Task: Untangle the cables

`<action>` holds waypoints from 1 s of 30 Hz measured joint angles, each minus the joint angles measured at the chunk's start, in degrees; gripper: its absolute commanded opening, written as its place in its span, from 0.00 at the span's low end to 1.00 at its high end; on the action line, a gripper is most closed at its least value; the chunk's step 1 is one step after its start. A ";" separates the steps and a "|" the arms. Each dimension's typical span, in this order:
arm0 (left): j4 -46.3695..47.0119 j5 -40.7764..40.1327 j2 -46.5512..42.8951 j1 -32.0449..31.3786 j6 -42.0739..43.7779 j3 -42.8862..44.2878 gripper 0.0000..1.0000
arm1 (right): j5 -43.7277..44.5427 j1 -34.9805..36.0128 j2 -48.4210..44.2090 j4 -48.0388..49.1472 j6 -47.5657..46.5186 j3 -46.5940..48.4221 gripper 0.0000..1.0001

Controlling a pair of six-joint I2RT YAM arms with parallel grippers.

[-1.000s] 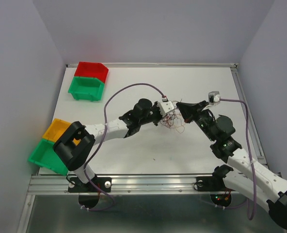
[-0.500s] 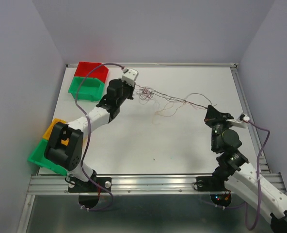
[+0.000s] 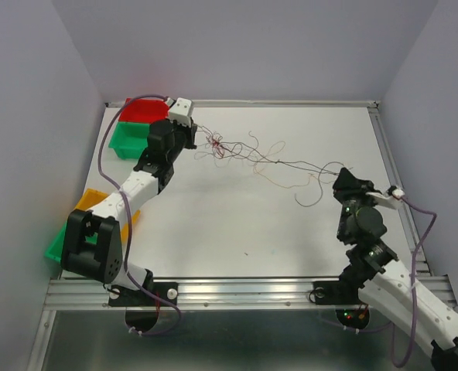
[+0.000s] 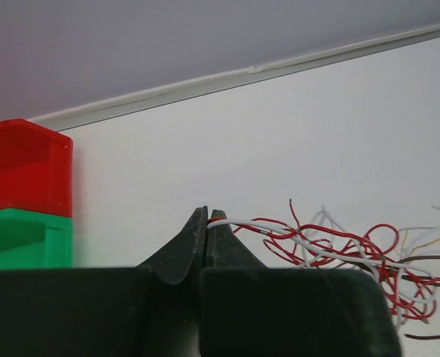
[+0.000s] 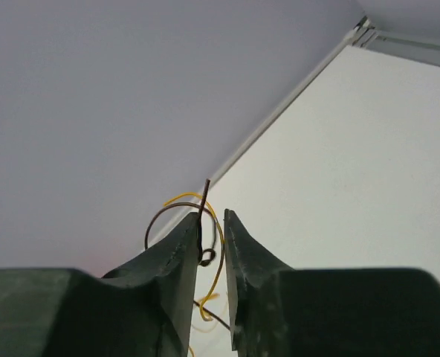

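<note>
Cables (image 3: 217, 145) tight in closed left claw (image 4: 207, 214); right claw (image 5: 212, 216) narrowly apart, dark strand (image 5: 206, 195) at its tips.

Your right gripper (image 5: 211, 220) has its fingers (image 5: 181, 249) slightly apart, with a narrow slot of white tabletop (image 5: 354, 149) showing between them. Two cables (image 5: 205, 197), one dark and one yellow, curl at the left finger's tip, possibly hooked on it.

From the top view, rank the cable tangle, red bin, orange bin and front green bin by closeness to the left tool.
1. Cable tangle, right at the left tool tips.
2. Red bin, far-left corner.
3. Orange bin, left edge.
4. Front green bin, near-left corner.
</note>
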 measured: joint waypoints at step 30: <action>-0.24 32.68 -18.51 -15.91 10.49 -8.59 0.00 | -78.97 2.10 45.13 25.70 -14.27 10.38 0.84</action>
